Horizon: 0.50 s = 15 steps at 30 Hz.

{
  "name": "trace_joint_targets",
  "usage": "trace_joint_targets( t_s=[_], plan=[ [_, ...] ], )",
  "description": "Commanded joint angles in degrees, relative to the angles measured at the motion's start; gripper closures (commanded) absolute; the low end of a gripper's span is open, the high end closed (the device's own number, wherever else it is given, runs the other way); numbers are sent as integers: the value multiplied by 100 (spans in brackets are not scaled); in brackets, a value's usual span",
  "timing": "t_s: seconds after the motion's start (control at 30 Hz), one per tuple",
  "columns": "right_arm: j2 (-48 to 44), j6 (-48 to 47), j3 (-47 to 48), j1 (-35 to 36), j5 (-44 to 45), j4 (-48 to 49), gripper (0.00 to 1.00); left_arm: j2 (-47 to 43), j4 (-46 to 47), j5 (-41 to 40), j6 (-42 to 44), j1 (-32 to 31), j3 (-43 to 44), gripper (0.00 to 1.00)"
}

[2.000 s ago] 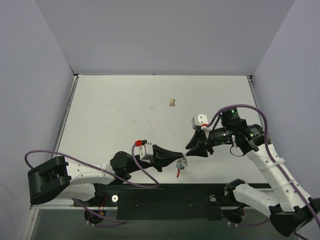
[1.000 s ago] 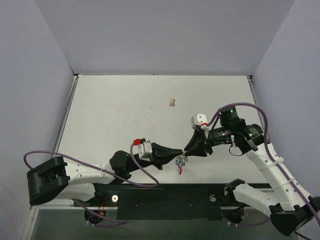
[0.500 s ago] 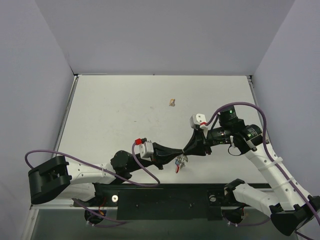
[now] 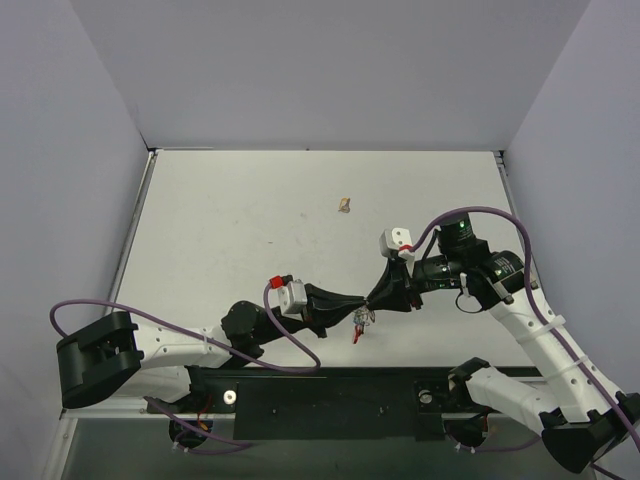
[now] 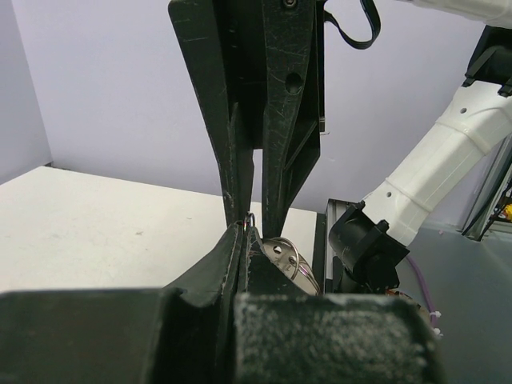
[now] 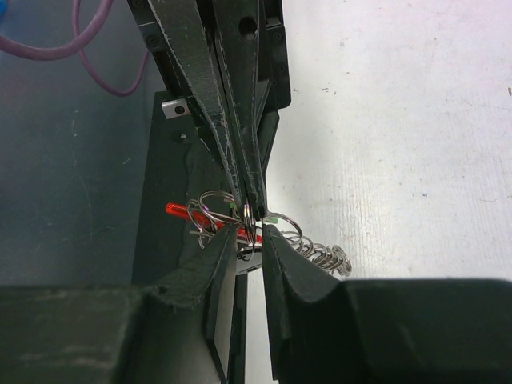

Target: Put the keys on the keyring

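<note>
My left gripper (image 4: 358, 309) is shut on a thin wire keyring (image 5: 250, 218) that pokes out between its tips. Below them hangs the bunch: a silver key (image 5: 280, 254) on rings, a red bit (image 6: 181, 211) and a coiled wire piece (image 6: 322, 253). From above, the keys (image 4: 362, 320) hang just over the table's near edge. My right gripper (image 6: 249, 233) meets the left one tip to tip. Its fingers (image 6: 225, 240) are closed to a narrow gap around the rings (image 6: 247, 218) of the bunch. It pinches no ring yet.
A small tan lump (image 4: 344, 206) lies on the white table (image 4: 250, 220) farther back. The black rail (image 4: 330, 398) with both arm bases runs right below the bunch. Purple-grey walls enclose the table on three sides.
The right gripper came in to the left gripper's tips and narrowed its jaws around the rings. The left gripper stayed shut on the keyring, shifting only slightly.
</note>
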Motion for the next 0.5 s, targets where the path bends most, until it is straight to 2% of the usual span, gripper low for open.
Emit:
trace_joint_targets(
  t_s=[0.0, 0.1, 0.2, 0.47],
  plan=[
    [-101, 0, 0, 42, -132, 70, 86, -86, 1083, -113, -64, 14, 231, 100],
    [-92, -9, 26, 34, -185, 70, 90, -78, 1083, -113, -72, 14, 222, 100],
    [-75, 0, 44, 34, -194, 61, 99, -95, 1092, -131, -90, 5, 213, 100],
    [-128, 228, 70, 34, 60, -17, 100, -104, 1092, -184, -230, 31, 178, 100]
  ],
)
